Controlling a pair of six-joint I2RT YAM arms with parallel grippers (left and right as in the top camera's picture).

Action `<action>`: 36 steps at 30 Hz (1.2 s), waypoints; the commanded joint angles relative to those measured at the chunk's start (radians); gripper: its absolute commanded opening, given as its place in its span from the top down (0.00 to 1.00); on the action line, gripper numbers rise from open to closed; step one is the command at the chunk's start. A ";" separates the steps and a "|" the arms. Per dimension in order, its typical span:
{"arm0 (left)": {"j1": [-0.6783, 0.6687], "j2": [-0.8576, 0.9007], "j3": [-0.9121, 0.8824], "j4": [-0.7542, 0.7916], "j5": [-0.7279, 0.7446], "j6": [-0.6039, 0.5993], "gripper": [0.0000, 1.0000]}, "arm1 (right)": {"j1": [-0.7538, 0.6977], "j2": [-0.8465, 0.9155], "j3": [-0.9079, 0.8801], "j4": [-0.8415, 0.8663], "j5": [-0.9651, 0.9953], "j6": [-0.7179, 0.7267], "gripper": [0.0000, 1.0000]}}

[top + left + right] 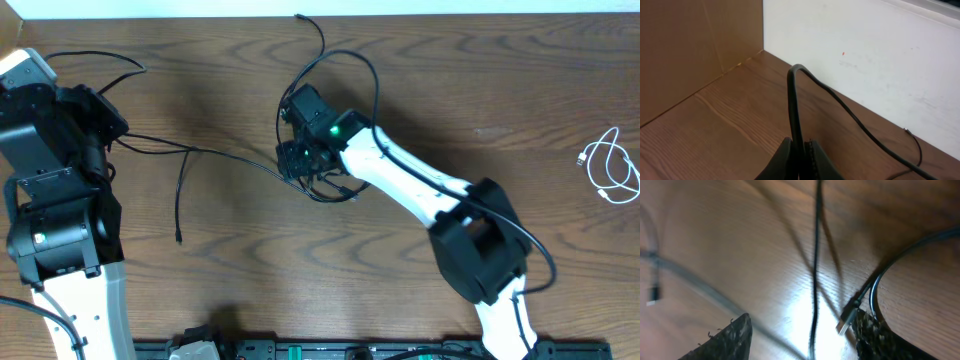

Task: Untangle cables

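A thin black cable (220, 155) runs across the table from my left gripper (112, 135) to a loose tangle of black loops (335, 70) at the centre. My left gripper (801, 150) is shut on this cable (793, 100), which rises from the jaws and bends away. My right gripper (295, 160) hangs over the tangle. In the right wrist view it (802, 322) stands open, with one black cord (815, 280) passing between the fingers untouched. A small plug (846, 319) lies beside the right finger (875, 335). A white cable (610, 168) lies coiled at the far right.
A loose black cord end (178, 238) hangs down left of centre. A cardboard wall (690, 50) and a white wall (865, 50) close the table's corner behind my left gripper. The right arm's white link (410, 185) crosses the table's middle right.
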 commanded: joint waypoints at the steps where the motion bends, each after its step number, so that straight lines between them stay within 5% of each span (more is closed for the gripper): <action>1: 0.004 0.002 0.014 0.002 -0.002 -0.009 0.93 | 0.007 0.058 -0.003 0.034 0.023 0.076 0.42; 5: 0.004 0.002 0.014 0.002 -0.002 -0.009 0.93 | 0.019 0.091 -0.003 0.014 0.019 0.086 0.55; 8: 0.004 0.002 0.014 0.002 -0.002 -0.009 0.92 | 0.024 0.088 -0.003 -0.010 0.002 0.080 0.99; 12: 0.004 0.008 0.014 -0.010 -0.001 -0.010 0.92 | -0.048 0.009 -0.003 -0.022 -0.133 -0.004 0.99; 19: 0.003 0.160 0.014 -0.126 0.244 -0.058 0.93 | -0.272 -0.373 -0.003 0.011 -0.224 -0.084 0.99; 23: 0.003 0.278 0.014 -0.175 0.258 -0.050 0.93 | -0.464 -0.584 -0.003 -0.051 0.035 -0.123 0.99; 28: 0.004 0.297 0.014 -0.175 0.099 -0.050 0.93 | -0.737 -0.616 -0.003 -0.179 0.335 -0.183 0.99; 31: 0.004 0.296 0.014 -0.175 0.053 -0.051 0.93 | -0.912 -0.616 -0.003 -0.159 0.295 -0.200 0.99; 36: 0.003 0.296 0.014 -0.201 0.269 -0.051 0.93 | -1.045 -0.603 -0.003 -0.148 0.339 -0.265 0.99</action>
